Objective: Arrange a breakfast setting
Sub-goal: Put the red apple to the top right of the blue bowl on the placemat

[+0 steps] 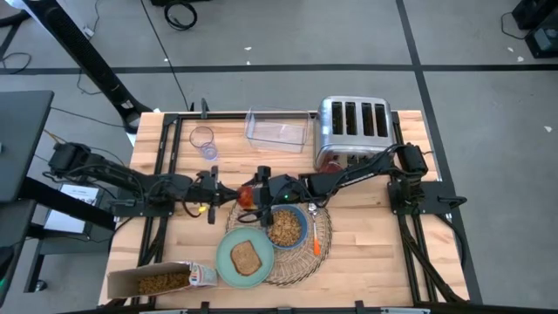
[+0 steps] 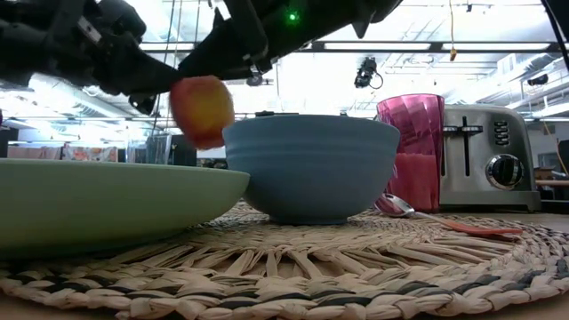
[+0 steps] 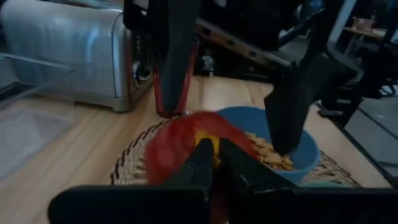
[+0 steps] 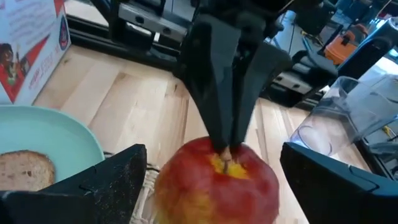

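From overhead we look straight down on the whole counter (image 1: 366,235). Our low camera sits at the mat's (image 2: 356,258) edge, facing level across it. Each wrist camera looks closely at the fruit (image 4: 217,180) from opposite sides; all four views share it.

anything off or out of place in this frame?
One thing: the cereal box lies on its side at the table's front left, open face up with cereal showing. The fruit is off the table, the left gripper shut on its stem and the right gripper open around it. Nothing spilled or damaged.
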`<action>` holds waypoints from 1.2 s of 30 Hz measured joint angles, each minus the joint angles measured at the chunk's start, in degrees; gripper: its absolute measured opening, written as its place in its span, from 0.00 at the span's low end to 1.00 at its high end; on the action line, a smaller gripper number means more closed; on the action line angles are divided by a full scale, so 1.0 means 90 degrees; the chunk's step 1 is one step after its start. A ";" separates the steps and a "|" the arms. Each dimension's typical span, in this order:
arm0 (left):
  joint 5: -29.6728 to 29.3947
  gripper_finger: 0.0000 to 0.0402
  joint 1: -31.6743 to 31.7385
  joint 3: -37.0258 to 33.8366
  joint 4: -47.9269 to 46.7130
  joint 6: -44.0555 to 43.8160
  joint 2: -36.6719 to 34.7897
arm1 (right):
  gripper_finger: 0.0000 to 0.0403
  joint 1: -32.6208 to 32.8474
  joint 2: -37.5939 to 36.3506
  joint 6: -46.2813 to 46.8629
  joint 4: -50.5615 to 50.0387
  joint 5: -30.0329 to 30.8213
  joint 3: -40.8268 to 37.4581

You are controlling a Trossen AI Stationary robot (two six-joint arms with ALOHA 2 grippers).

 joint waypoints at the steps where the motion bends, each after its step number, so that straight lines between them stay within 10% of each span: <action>1: 0.0000 0.04 0.0030 0.0098 -0.0141 0.0033 0.0000 | 0.92 -0.0002 -0.0002 -0.0003 -0.0026 0.0007 0.0000; 15: 0.0376 0.04 0.0504 0.1972 -0.3497 0.0009 0.0552 | 0.95 0.0233 -0.1722 0.0055 -0.1763 0.0860 -0.0003; 36: 0.0352 0.08 0.0678 0.2714 -0.3728 -0.0704 0.2484 | 0.95 0.0756 -0.2999 0.0840 -0.3223 0.1272 -0.0010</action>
